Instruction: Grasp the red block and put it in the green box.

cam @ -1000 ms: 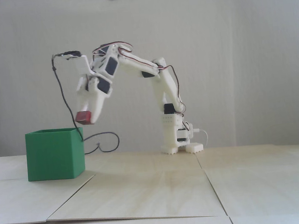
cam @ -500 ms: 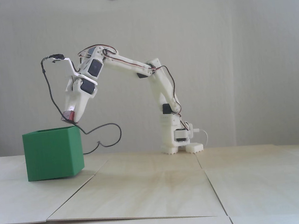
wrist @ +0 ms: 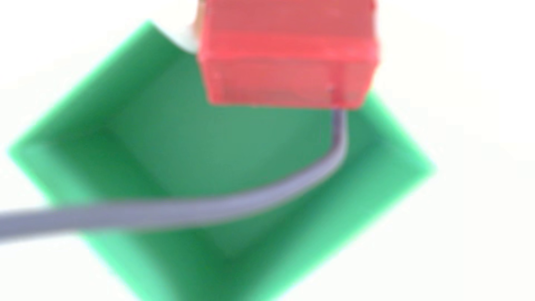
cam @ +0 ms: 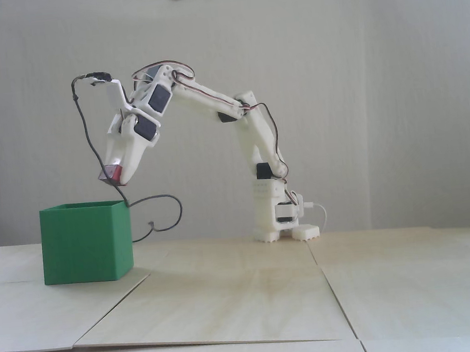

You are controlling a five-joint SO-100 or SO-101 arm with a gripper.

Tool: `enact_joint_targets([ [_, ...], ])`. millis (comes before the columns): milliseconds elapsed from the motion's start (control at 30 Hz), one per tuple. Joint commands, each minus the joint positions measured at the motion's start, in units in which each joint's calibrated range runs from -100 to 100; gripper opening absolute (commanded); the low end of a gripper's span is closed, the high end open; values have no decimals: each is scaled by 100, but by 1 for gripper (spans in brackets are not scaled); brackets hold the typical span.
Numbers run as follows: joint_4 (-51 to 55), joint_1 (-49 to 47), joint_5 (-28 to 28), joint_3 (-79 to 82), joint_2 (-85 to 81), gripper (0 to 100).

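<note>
Your gripper (cam: 111,178) has its jaws clamped on the red block (cam: 110,172), block pinched right at the fingertips and pointing down and to the left in the fixed view. The green box (cam: 86,242) sits below the jaws, well apart from them, its open top just under and mostly left of the tips; the block hangs above the box's right-hand rim there. In the wrist view the block (wrist: 289,52) fills the top middle, blurred, with the box's (wrist: 405,162) open inside spread out under it, box turned corner-on like a diamond. A dark cable (cam: 88,137) drops from the camera mount above the jaws, passes right beside the block, touches the box's near right top corner, then loops off to the right behind it. In the wrist view that cable (wrist: 202,208) comes out from under the block's lower right corner and sweeps across the box opening to the left edge. Box stands on the pale wooden table (cam: 248,300), left of the arm base (cam: 284,221).
</note>
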Motion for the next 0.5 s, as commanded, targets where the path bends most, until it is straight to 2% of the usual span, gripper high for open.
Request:
enact_joint_targets([
  [0, -103, -363, -114, -602, -819, 2],
  [167, -760, -307, -129, -655, -803, 2],
  [467, -828, 168, -77, -682, -858, 2],
])
